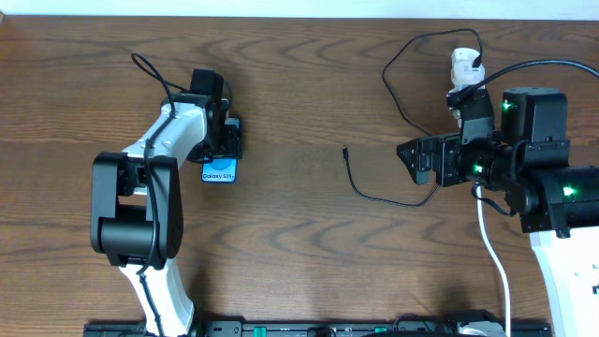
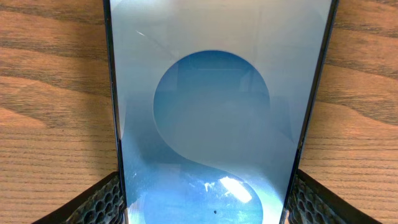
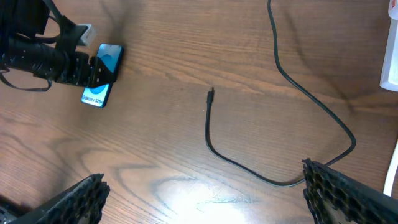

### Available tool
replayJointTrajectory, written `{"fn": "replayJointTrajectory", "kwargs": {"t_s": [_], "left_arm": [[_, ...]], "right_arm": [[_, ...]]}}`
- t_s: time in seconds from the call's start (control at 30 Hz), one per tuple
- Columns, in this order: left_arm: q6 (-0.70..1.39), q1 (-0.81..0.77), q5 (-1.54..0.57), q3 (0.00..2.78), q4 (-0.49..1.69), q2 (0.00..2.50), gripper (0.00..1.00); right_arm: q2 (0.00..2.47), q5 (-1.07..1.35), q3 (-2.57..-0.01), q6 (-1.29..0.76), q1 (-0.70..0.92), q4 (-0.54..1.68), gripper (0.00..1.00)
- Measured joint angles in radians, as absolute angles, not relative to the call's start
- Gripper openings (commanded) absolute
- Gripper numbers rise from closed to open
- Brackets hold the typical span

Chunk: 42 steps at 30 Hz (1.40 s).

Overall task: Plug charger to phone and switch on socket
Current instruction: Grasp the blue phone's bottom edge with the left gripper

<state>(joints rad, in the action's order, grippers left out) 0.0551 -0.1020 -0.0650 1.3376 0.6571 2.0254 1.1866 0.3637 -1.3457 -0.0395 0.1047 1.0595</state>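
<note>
Three risks are noted, operator.

Status first. Your left gripper [image 1: 222, 154] holds the phone [image 1: 219, 171] with its pads [image 2: 93, 202] against both long edges. The phone is screen up at the left of the counter [image 1: 299, 271]. Your right gripper [image 3: 204, 177] is spread wide and empty above the loop of the charger [image 3: 214, 146]. The connector tip [image 3: 211, 93] lies loose on the wood between the two arms, well apart from the phone. The charger's other end runs up to the socket [image 1: 461, 65] at the far right. You cannot read its switch position from these views.

Risk one: the cable lies far below your right finger. If you close there, you catch only air. The connector would then droop or twist and miss the port.

Risk two: no view shows the phone's port, so you would be aligning blind. A skewed push could slide the phone between the pads.

Risk three: hauling the cable leftward may pull it taut against the socket and drag the socket or loosen the plug.
</note>
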Motion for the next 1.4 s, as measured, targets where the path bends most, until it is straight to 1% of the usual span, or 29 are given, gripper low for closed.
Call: {"fn": "replayJointTrajectory", "kwargs": {"t_s": [0.1,0.13,0.43,0.63,0.73,1.23,1.27,1.33,1.4], "left_arm": [[0.056,-0.102,-0.065,1.338,0.637,2.026,0.75],[0.056,-0.102,-0.065,1.338,0.624,2.027,0.78],[0.056,-0.103,-0.063,1.338,0.568,2.035,0.84],[0.054,-0.109,-0.065,1.338,0.563,2.035,0.96],[0.056,-0.111,-0.07,1.34,0.561,2.035,0.99],[0.055,-0.112,-0.07,1.346,0.525,2.044,0.98],[0.055,-0.112,-0.069,1.347,0.526,2.044,0.97],[0.055,-0.112,-0.068,1.347,0.527,2.044,0.93],[0.052,-0.112,-0.064,1.347,0.529,2.045,0.87]], "right_arm": [[1.187,0.364,-1.346,-0.039,0.105,1.062,0.99],[1.187,0.364,-1.346,-0.039,0.105,1.063,0.99],[1.187,0.364,-1.346,-0.039,0.105,1.073,0.99],[1.187,0.364,-1.346,-0.039,0.105,1.074,0.99],[1.187,0.364,-1.346,-0.039,0.105,1.074,0.99],[1.187,0.364,-1.346,-0.039,0.105,1.085,0.99],[1.187,0.364,-1.346,-0.039,0.105,1.087,0.99],[1.187,0.364,-1.346,-0.039,0.105,1.088,0.99],[1.187,0.364,-1.346,-0.039,0.105,1.087,0.99]]}}
